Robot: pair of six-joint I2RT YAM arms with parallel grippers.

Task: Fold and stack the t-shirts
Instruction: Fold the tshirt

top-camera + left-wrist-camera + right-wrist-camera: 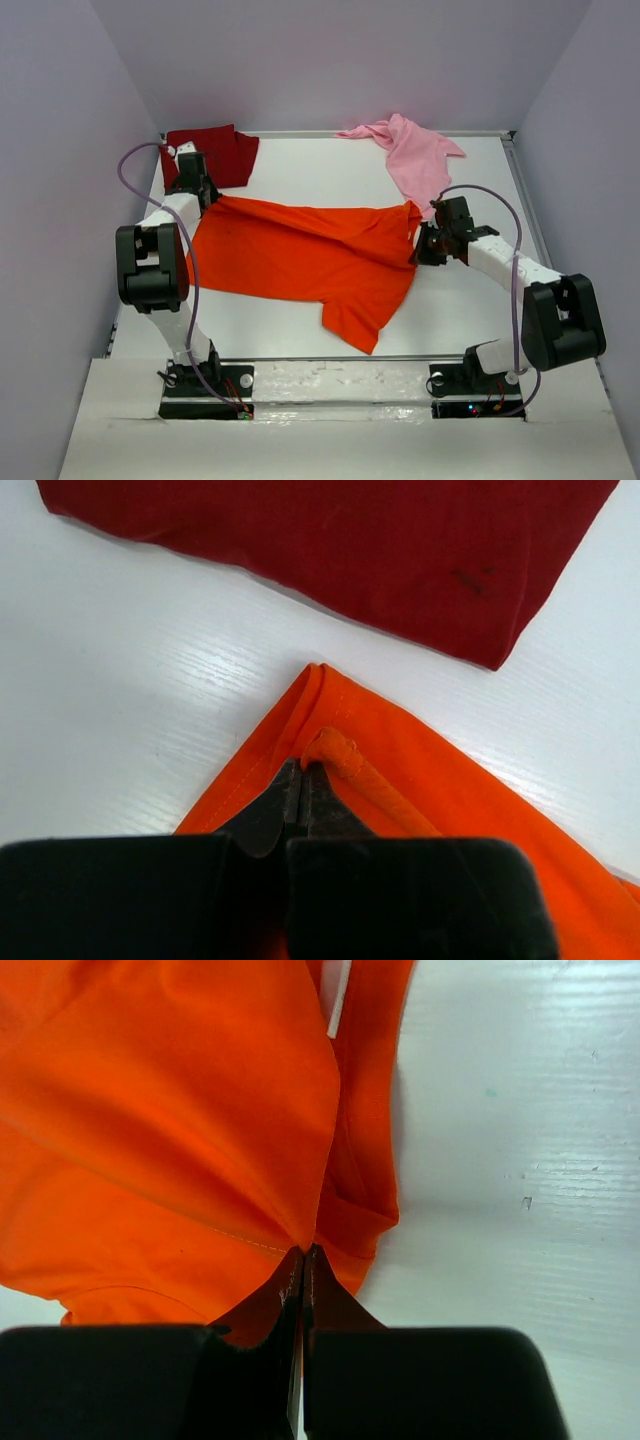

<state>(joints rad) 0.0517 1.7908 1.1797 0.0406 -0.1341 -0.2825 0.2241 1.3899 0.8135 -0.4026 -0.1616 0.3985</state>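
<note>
- From above: the orange tee lies spread across the desk — dark red tee at back left, pink tee at back right.
- Left wrist: the left fingers pinch an orange corner.
- Right wrist: the right fingers pinch the tee's opposite edge — pressed tight.

- The white table carries three pieces of cloth.
- An orange t-shirt is spread, creased, across its middle.
- A dark red t-shirt lies flat at the far left corner.
- A pink t-shirt lies crumpled at the far right edge.
</note>
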